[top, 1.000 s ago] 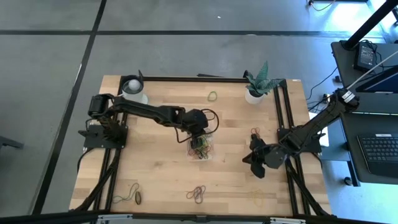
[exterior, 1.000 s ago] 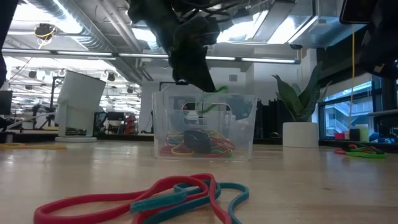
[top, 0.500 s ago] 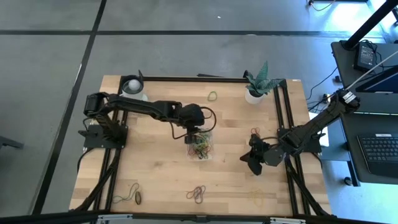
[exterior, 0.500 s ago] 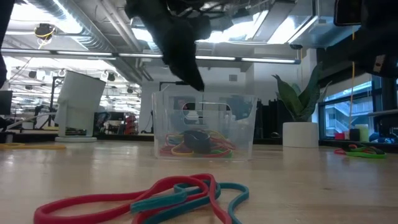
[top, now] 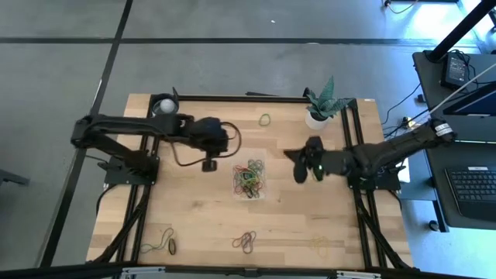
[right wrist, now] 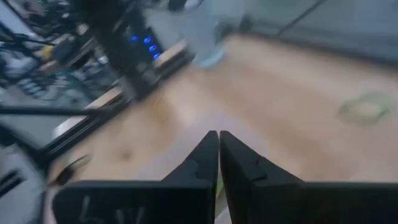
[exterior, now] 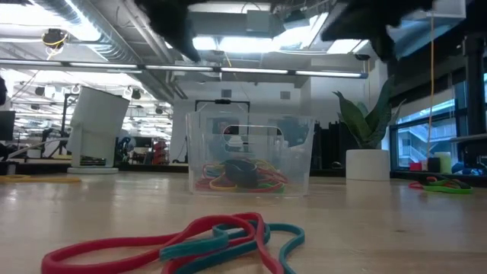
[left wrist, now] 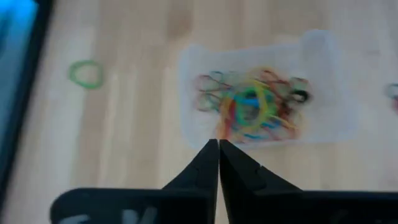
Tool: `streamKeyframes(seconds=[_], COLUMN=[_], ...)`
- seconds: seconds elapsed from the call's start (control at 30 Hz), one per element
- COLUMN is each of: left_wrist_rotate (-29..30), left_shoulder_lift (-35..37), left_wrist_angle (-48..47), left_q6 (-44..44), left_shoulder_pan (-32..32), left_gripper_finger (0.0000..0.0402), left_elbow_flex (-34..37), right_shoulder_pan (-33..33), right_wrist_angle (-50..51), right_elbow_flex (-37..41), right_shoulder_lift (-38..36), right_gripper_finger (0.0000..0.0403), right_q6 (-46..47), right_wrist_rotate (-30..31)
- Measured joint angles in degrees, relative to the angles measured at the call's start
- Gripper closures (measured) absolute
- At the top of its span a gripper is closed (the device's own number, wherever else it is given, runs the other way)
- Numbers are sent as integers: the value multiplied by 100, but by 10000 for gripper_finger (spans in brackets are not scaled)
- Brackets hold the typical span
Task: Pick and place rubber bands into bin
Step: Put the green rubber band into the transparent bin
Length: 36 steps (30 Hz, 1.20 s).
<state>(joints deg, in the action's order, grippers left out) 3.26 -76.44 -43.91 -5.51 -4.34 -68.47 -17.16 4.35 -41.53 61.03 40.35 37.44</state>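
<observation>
- High view: the bin (top: 249, 179) sits mid-bench, holding many rubber bands (top: 249, 180).
- Left end effector (top: 210, 164), fingers together and empty, hovers at the bin's 10 o'clock.
- A loose green band (top: 265, 119) at its 2 o'clock looks nearest.
- Right end effector (top: 298, 165), also closed, hangs at the bin's 3 o'clock.

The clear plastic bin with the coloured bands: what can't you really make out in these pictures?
- How many thin rubber bands lie in the clear plastic bin: tangled, too small in the high view, blurred in the left wrist view.
- Both grippers in the low view: cut off by the top edge.
- Faint yellowish band: too small.
</observation>
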Motion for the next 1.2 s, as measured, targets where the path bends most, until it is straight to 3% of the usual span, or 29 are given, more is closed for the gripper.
streamKeyframes(seconds=[0.13, 0.23, 0.4, 0.53, 0.87, 1.2], left_wrist_rotate=[-233, -143, -136, -137, -154, -149], left_shoulder_lift=[624, 1096, 1769, 2051, 2069, 2069], left_wrist_angle=[45, 185, 797, 995, 996, 992], left_q6=[295, 618, 1248, 1452, 1548, 2597], left_shoulder_pan=[-43, -77, -81, -56, 163, 335], left_gripper_finger=[399, 400, 399, 399, 398, 398], left_elbow_flex=[678, 1258, 2095, 2450, 2590, 2590], right_shoulder_pan=[681, 1299, 2216, 2636, 2744, 2744], right_wrist_angle=[1070, 2767, 5364, 6268, 6352, 4922], right_elbow_flex=[-844, -1534, -2231, -2223, -852, 641], right_shoulder_lift=[-1, -1, 18, 26, 47, 45], right_gripper_finger=[398, 397, 394, 393, 320, 248], right_q6=[-438, 258, 1228, 1471, 2093, 2384], right_wrist_rotate=[-32, -268, -1238, -1987, -2541, -2715])
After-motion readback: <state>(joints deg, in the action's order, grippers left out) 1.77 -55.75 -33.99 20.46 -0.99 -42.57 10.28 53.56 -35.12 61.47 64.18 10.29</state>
